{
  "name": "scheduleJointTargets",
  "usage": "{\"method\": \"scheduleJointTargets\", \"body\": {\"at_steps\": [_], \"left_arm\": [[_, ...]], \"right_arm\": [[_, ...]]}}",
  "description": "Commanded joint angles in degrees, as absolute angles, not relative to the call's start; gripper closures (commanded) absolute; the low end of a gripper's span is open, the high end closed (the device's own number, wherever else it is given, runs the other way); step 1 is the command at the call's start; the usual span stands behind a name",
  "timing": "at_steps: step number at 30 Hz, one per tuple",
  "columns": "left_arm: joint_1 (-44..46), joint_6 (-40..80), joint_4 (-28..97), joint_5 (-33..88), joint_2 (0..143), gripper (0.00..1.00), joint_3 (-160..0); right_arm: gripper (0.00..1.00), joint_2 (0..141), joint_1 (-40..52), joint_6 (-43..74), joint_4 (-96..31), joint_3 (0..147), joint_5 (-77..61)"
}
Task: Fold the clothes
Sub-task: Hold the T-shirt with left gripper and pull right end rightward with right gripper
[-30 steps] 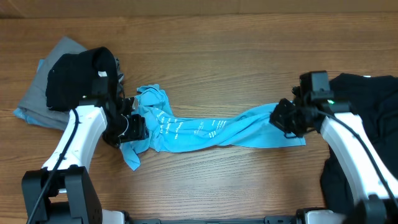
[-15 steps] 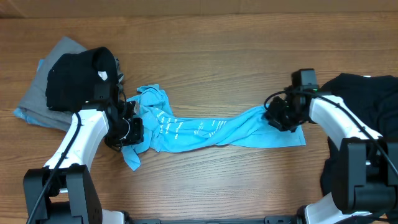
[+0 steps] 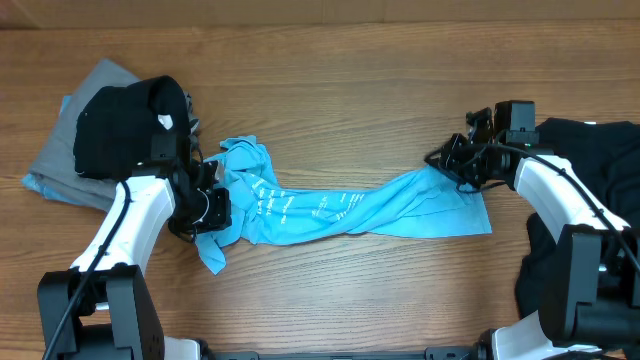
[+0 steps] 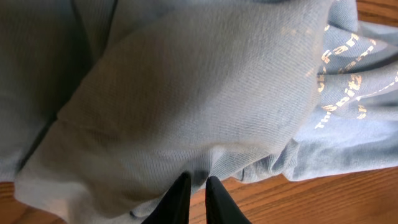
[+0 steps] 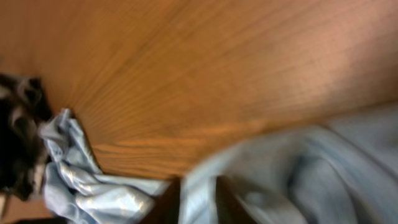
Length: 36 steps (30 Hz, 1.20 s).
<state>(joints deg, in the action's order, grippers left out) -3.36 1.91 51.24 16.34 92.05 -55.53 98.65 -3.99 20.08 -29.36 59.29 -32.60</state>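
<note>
1. The light blue T-shirt [image 3: 340, 210] lies twisted into a long rope across the wooden table [image 3: 350, 70]. White lettering [image 3: 335, 205] shows along its middle.
2. The left gripper [image 3: 222, 208] sits at the shirt's bunched left end. In the left wrist view its fingers [image 4: 180, 198] stand nearly together, and bare table shows between them.
3. The right gripper [image 3: 450, 162] is at the shirt's right end, on the upper corner. Blue cloth lies between its fingers [image 5: 166, 204] (this wrist view is blurred), so I cannot tell whether they press on it.
4. Left of the shirt, just past the left gripper, a black garment [image 3: 120, 125] is heaped on a grey one [image 3: 55, 165].
5. Right of the shirt, beyond the right gripper, lies a pile of black clothes [image 3: 590, 150].
</note>
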Motion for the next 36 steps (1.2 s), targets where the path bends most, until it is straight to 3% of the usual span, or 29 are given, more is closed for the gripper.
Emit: {"method": "scheduleJointTargets", "body": {"at_steps": [1,4,8,12,16,18,24,30,36], "left_arm": [[-3.29,1.69,51.42,17.02,91.59,0.86,-55.13],[-3.29,1.67,51.62,16.99,91.59,0.85,-55.13],[-3.29,1.67,51.57,16.99,91.59,0.84,-55.13],[-3.29,1.67,51.57,16.99,91.59,0.83,-55.13],[-3.29,1.69,51.03,17.02,91.59,0.81,-55.13],[-3.29,1.69,50.94,17.02,91.59,0.80,-55.13],[-3.29,1.69,50.96,17.02,91.59,0.79,-55.13],[-3.29,1.69,51.07,17.02,91.59,0.79,-55.13],[-3.29,1.69,51.13,17.04,91.59,0.79,-55.13]], "right_arm": [[0.48,97.08,-4.58,21.17,-27.55,60.10,-35.03],[0.48,96.92,-7.57,19.03,-30.70,60.12,-35.09],[0.72,96.49,-13.61,11.40,-42.74,60.14,-40.62],[0.78,96.51,-13.85,8.91,-51.88,59.92,-36.67],[0.79,96.55,-10.31,10.20,-47.59,56.99,-34.96],[0.77,97.14,-7.20,17.30,-39.79,53.34,-28.56],[0.72,98.72,-6.07,18.31,-33.39,51.20,-26.20],[0.62,98.89,-6.07,19.75,-31.51,50.96,-26.11],[0.67,99.48,-6.00,19.77,-29.98,50.94,-27.53]]}}
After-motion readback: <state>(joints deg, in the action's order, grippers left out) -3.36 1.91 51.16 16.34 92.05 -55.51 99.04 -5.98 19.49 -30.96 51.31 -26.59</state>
